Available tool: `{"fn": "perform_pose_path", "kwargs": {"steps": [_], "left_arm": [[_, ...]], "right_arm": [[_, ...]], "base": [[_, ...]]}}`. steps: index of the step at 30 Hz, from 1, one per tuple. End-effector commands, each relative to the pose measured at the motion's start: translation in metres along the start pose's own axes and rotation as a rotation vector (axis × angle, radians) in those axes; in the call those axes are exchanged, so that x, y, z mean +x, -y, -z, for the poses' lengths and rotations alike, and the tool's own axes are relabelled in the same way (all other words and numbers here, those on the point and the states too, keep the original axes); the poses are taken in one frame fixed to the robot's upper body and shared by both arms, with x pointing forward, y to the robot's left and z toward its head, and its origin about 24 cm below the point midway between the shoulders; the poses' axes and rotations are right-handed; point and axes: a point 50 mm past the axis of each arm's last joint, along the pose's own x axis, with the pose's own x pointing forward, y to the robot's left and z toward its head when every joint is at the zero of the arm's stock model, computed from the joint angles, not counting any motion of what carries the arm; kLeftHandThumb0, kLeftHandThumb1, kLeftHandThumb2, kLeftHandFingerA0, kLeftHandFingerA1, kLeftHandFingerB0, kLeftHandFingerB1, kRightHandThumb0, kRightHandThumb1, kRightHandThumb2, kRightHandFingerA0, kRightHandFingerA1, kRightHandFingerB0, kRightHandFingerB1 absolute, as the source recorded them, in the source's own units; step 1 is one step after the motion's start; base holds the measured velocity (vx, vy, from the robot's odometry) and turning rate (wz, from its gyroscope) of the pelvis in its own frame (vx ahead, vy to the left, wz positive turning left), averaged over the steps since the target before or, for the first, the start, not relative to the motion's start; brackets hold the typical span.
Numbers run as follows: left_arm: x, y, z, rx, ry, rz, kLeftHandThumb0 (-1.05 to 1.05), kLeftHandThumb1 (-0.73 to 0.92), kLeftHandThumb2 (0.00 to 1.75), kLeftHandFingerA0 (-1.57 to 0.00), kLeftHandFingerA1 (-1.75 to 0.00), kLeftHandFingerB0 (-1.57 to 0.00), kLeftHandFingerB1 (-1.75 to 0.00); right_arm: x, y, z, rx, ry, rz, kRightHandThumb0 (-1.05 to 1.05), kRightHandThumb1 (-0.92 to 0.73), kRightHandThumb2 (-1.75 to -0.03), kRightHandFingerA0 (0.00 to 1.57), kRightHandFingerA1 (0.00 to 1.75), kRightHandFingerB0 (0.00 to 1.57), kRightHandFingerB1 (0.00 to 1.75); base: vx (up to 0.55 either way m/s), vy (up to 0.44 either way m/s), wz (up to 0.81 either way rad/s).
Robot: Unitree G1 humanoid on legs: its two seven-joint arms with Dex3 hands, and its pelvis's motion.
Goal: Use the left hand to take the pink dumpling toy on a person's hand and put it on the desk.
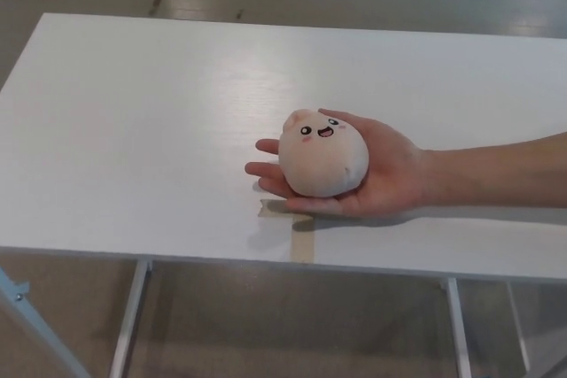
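Observation:
A pale pink dumpling toy (pixel 322 156) with a small smiling face rests in the open palm of a person's hand (pixel 383 176). The person's forearm comes in from the right edge and the hand is held just above the white desk (pixel 133 130), near its front edge. Neither of my hands shows in the head view.
A strip of tan tape (pixel 302 235) lies on the desk right below the person's hand, reaching the front edge. The desk's metal legs (pixel 128 316) and a grey floor show beneath and behind it.

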Motion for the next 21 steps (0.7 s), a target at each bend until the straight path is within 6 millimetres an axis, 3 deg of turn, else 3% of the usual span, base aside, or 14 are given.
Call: {"fn": "perform_pose_path", "kwargs": {"steps": [1,9,10,11,12,13,15,16,17,18,21], "left_arm": [[0.071,-0.014,-0.077,-0.024,0.49,0.067,-0.63,0.4,0.74,-0.34,-0.46,-0.29,-0.41],[0.132,0.014,-0.104,0.037,0.551,0.223,-0.64,0.41,0.73,-0.33,-0.46,-0.31,-0.42],[0.137,0.017,-0.107,0.047,0.551,0.243,-0.62,0.46,0.56,-0.38,-0.38,-0.35,-0.33],[0.158,0.033,-0.115,0.093,0.548,0.314,-0.56,0.38,0.79,-0.36,-0.51,-0.21,-0.41],[0.16,0.034,-0.116,0.097,0.547,0.319,-0.56,0.38,0.79,-0.36,-0.51,-0.21,-0.41],[0.165,0.038,-0.118,0.108,0.537,0.337,-0.62,0.46,0.57,-0.37,-0.37,-0.31,-0.32],[0.174,0.044,-0.121,0.124,0.524,0.365,-0.64,0.46,0.58,-0.35,-0.37,-0.3,-0.32],[0.181,0.05,-0.121,0.134,0.517,0.386,-0.59,0.49,0.56,-0.34,-0.36,-0.3,-0.31],[0.181,0.05,-0.121,0.134,0.517,0.386,-0.59,0.49,0.56,-0.34,-0.36,-0.3,-0.31],[0.195,0.065,-0.12,0.155,0.496,0.438,-0.58,0.46,0.55,-0.3,-0.34,-0.27,-0.3],[0.21,0.082,-0.118,0.187,0.465,0.504,-0.58,0.46,0.55,-0.29,-0.34,-0.26,-0.3]], "right_arm": [[0.001,0.004,-0.004,0.001,-0.004,-0.012,-0.5,-0.44,-0.79,0.61,0.59,0.42,0.52],[0.001,0.004,-0.005,-0.004,-0.003,-0.019,-0.5,-0.44,-0.79,0.61,0.59,0.41,0.51],[0.001,0.004,-0.005,-0.006,-0.003,-0.021,-0.5,-0.44,-0.79,0.61,0.59,0.41,0.51],[0.001,0.004,-0.005,-0.016,-0.007,-0.028,-0.51,-0.44,-0.79,0.61,0.59,0.4,0.51],[0.001,0.004,-0.005,-0.017,-0.007,-0.029,-0.51,-0.44,-0.79,0.61,0.59,0.4,0.51],[0.001,0.004,-0.004,-0.016,-0.008,-0.029,-0.51,-0.44,-0.79,0.61,0.59,0.4,0.51],[0.001,0.003,-0.005,-0.011,-0.009,-0.031,-0.51,-0.44,-0.79,0.6,0.59,0.4,0.51],[0.001,0.003,-0.005,-0.01,-0.01,-0.033,-0.46,-0.54,-0.56,0.68,0.47,0.49,0.4],[0.001,0.003,-0.005,-0.01,-0.01,-0.033,-0.46,-0.54,-0.56,0.68,0.47,0.49,0.4],[0.001,0.001,-0.005,-0.013,-0.015,-0.04,-0.45,-0.54,-0.57,0.67,0.47,0.52,0.41],[0.002,-0.001,-0.005,-0.017,-0.018,-0.05,-0.45,-0.55,-0.57,0.68,0.47,0.55,0.42]], "base": [[0.0,0.0,0.0],[0.0,0.0,0.0],[0.0,0.0,0.0],[0.0,0.0,0.0],[0.0,0.0,0.0],[0.0,0.0,0.0],[0.0,0.0,0.0],[0.0,0.0,0.0],[0.0,0.0,0.0],[0.0,0.0,0.0],[0.0,0.0,0.0]]}}
